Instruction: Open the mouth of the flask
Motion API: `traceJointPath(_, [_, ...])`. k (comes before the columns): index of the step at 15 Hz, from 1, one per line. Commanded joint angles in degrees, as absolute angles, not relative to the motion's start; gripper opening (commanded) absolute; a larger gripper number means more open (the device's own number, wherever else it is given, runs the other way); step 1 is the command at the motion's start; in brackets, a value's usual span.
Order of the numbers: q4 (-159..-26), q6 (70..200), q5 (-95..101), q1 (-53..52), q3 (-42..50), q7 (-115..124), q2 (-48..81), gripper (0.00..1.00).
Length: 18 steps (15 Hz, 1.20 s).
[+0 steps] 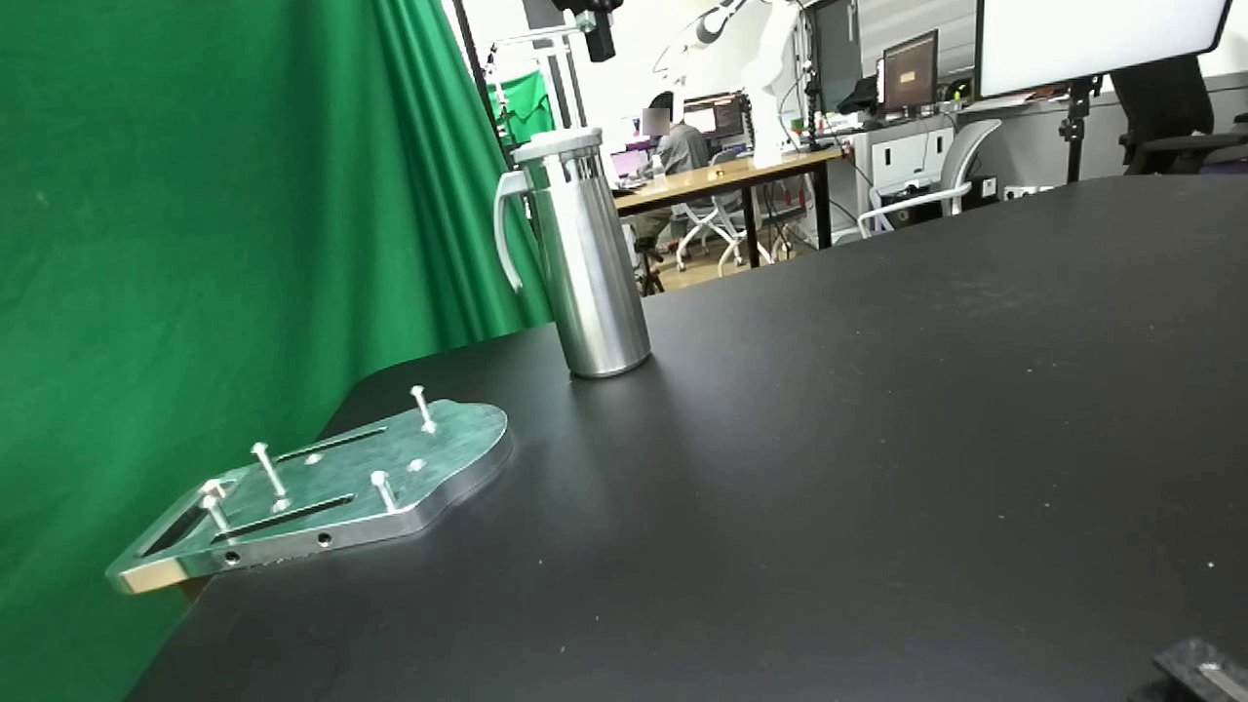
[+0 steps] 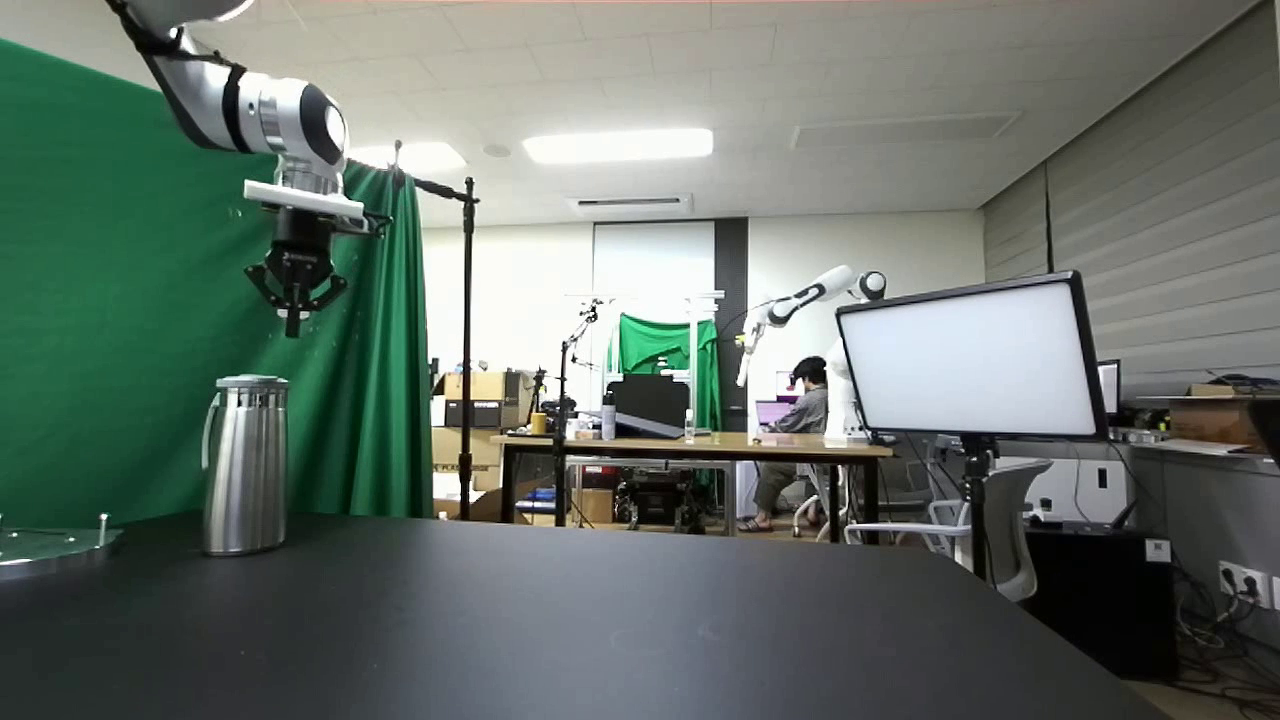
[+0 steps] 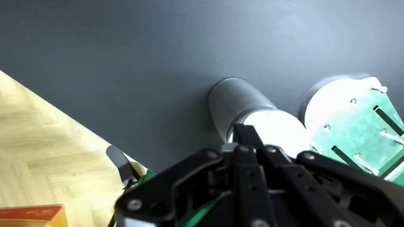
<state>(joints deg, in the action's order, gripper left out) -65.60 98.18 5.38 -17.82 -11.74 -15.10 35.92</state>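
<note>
The brushed-steel flask [image 1: 595, 263] stands upright on the black table in both exterior views [image 2: 247, 480], with its handle [image 1: 504, 229] on one side. Its mouth is covered by a grey lid [image 1: 558, 143], which also shows in an exterior view [image 2: 252, 381]. In the wrist view the flask body [image 3: 235, 99] runs down to the lid [image 3: 277, 129], which is washed out white by glare. My gripper [image 2: 293, 322] hangs pointing down above the lid, apart from it. Its fingertips [image 3: 248, 134] are together with nothing between them, and they hide part of the lid.
A flat greenish plate with upright pegs [image 1: 341, 478] lies beside the flask at the table edge, also in the wrist view [image 3: 356, 126]. A green curtain [image 1: 244, 195] hangs behind. The black table [image 1: 829, 468] ends near the flask. An orange box [image 3: 31, 216] stands on the floor.
</note>
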Motion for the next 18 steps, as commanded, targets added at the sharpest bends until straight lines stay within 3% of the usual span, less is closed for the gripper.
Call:
traceJointPath(1, [-58.15,95.48,4.98,-19.19,-12.32,-16.49,40.90,0.00])
traceJointPath(18, [-50.86,98.37,4.31,-21.98,-14.11,-22.27,49.40,0.00])
